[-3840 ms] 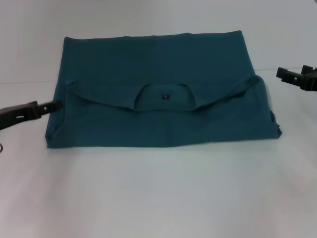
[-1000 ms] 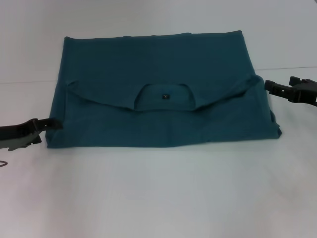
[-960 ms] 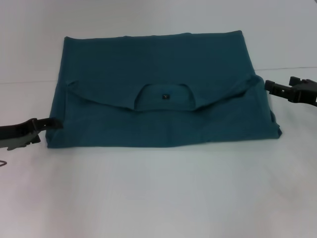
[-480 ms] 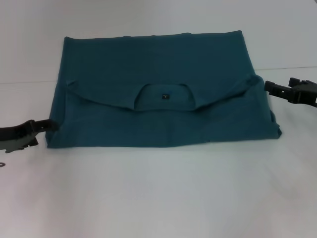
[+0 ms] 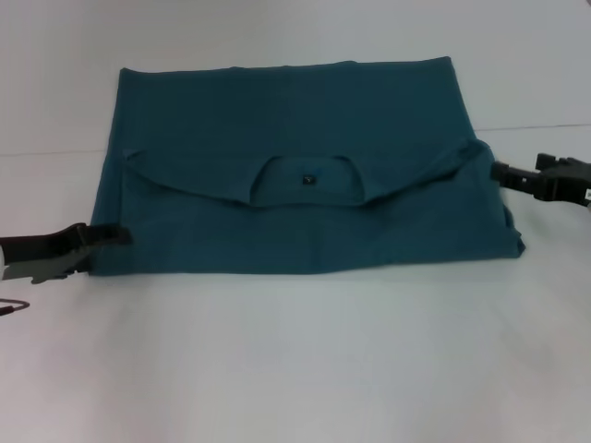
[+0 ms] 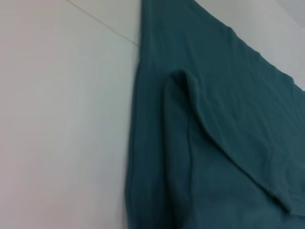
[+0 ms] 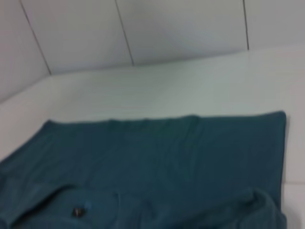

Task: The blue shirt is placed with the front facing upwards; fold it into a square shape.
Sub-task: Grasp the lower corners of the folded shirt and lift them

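Note:
The blue shirt [image 5: 295, 120] lies flat on the white table, folded into a wide rectangle. Its collar and shoulders are turned down over the near half, and the small dark neck label [image 5: 308, 179] faces up. No lettering shows. My left gripper [image 5: 118, 235] lies low at the shirt's near left corner, its tip overlapping the cloth edge. My right gripper [image 5: 499, 171] hovers at the shirt's right edge, beside the folded sleeve. The left wrist view shows the shirt [image 6: 214, 143] with its left edge and a sleeve fold. The right wrist view looks across the shirt [image 7: 157, 152] and the label [image 7: 77, 210].
White table [image 5: 295, 369] spreads around the shirt, with a faint seam [image 5: 46, 152] running across it. A thin cable loop [image 5: 11, 306] lies at the far left edge. A tiled wall [image 7: 167, 28] rises behind the table.
My left gripper has slid nearer along the shirt's left edge and then inward onto the near left corner. My right gripper has moved in to the shirt's right edge and dropped slightly.

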Controlling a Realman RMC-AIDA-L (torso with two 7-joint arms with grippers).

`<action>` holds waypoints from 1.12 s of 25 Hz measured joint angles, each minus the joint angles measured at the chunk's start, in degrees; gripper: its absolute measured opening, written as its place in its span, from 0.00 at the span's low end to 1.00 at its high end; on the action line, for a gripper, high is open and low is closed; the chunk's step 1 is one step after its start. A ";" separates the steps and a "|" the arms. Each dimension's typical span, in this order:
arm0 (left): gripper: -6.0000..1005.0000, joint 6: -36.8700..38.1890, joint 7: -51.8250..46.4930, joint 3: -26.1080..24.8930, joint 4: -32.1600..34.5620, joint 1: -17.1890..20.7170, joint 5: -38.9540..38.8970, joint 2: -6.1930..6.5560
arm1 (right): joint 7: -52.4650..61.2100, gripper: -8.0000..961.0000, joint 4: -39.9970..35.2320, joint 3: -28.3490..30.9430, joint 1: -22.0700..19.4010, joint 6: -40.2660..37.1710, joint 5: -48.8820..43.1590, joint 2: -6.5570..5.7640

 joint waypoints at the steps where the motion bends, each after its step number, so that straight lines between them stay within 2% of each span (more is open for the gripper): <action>1: 0.87 -0.10 0.15 0.00 -0.21 0.03 0.00 -0.14 | 1.00 0.95 -0.19 0.00 0.28 -0.18 -1.61 -0.09; 4: 0.87 -0.79 0.31 -0.17 -0.97 0.38 0.00 -0.61 | 3.95 0.95 -0.62 0.00 1.03 -0.72 -5.95 -0.41; 7: 0.87 -0.86 -0.02 -0.39 -0.95 0.46 0.00 -0.57 | 5.81 0.95 -1.75 0.00 1.10 -0.92 -7.88 -0.31; 11: 0.87 -0.32 -0.63 -0.45 -0.80 0.54 0.00 -0.29 | 5.85 0.95 -2.56 0.21 0.68 -0.97 -7.86 0.10; 20: 0.87 -0.14 -6.00 -0.02 -0.63 0.20 3.98 -0.21 | 5.51 0.95 -2.60 0.00 0.79 -0.92 -7.76 0.12; 28: 0.87 -0.09 -6.76 -0.02 -0.54 -0.53 4.31 -0.45 | 4.83 0.95 -2.28 0.00 1.44 -0.56 -7.76 0.18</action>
